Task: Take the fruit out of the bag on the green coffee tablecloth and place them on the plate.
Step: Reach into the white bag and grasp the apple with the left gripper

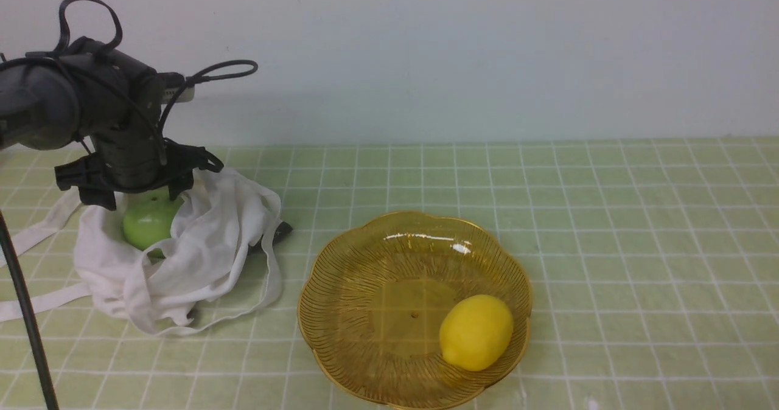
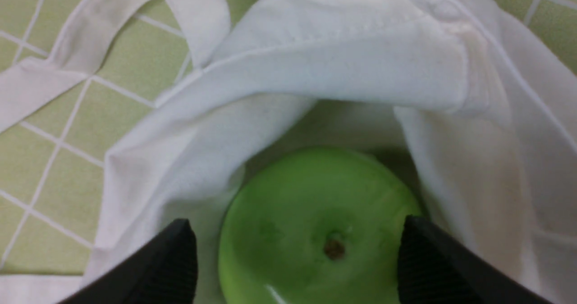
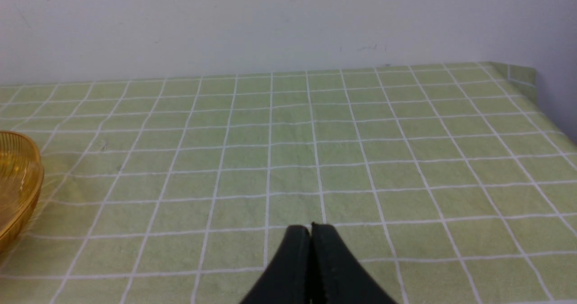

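1. the apple sits down in the open mouth of the white bag on the green tablecloth, well apart from the plate
2. your left gripper hangs over it with its fingers spread, one on each side, pinching nothing; one pad looks right at the skin, the other shows a gap
3. i'd judge the main risk to be cloth: the bag folds crowd both fingers, so closing could trap fabric and lift the bag too
4. the glossy skin may slip if you close above the widest part
5. the apple is round with no real long axis; its stem dimple faces up toward the wrist
6. the lemon lies in the plate, so aim for the bare side
7. your right gripper has its fingers pressed together, empty
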